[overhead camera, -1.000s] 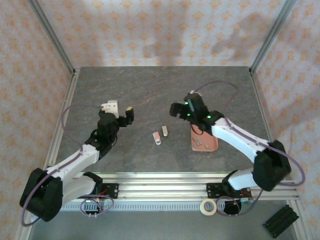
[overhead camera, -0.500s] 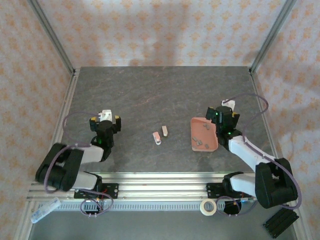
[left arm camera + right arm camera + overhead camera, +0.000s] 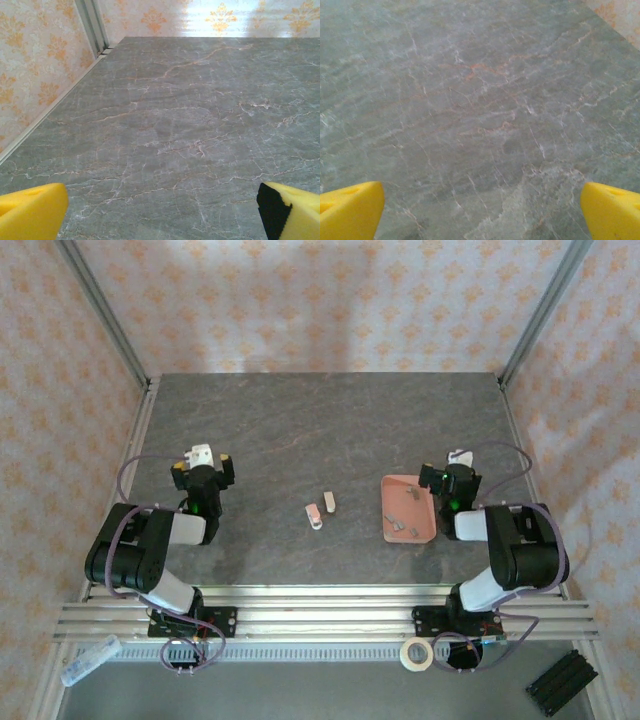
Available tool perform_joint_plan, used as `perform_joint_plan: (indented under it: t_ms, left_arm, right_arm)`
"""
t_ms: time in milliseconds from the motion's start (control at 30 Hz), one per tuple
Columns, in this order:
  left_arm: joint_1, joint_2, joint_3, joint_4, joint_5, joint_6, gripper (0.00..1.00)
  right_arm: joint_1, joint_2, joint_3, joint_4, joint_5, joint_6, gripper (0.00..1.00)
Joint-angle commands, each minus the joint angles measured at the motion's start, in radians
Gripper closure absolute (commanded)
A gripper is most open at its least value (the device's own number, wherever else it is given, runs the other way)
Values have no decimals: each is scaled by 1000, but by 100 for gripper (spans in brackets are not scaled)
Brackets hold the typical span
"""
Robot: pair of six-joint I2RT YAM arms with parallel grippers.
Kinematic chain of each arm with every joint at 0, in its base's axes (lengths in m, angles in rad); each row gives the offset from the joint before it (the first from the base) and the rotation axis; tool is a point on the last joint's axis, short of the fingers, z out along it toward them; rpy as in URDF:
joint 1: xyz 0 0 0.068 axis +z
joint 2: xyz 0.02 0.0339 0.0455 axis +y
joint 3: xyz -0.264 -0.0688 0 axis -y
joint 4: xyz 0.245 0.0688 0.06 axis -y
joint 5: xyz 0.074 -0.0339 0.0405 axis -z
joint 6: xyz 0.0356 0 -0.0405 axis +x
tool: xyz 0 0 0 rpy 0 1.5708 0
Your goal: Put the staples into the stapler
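Both pincers stand wide and empty over the grey worktop (image 3: 330,420), the left pincer (image 3: 203,464) toward its left edge and the right pincer (image 3: 452,473) toward its right edge, just beside the pink tray (image 3: 425,520). The staples (image 3: 399,526) lie in that tray. The right pincer is probably best placed: descend squarely astride one strip and close gently.

I read no legible text, label, brand, number or sign in any view. Wall covering (image 3: 300,300): repeating orange ornament, no lettering.
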Motion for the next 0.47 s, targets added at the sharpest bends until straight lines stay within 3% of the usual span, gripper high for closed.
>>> perform_joint_plan:
  t_ms: [0,433]
  left_arm:
    - [2,-6,12,-23,13,-13,0]
    - [4,-2,8,-9,26,-8,0]
  right_arm:
    - [-11,-10,42,0,-48,29,0]
    - [-12,-7,44,9,-22,41,0]
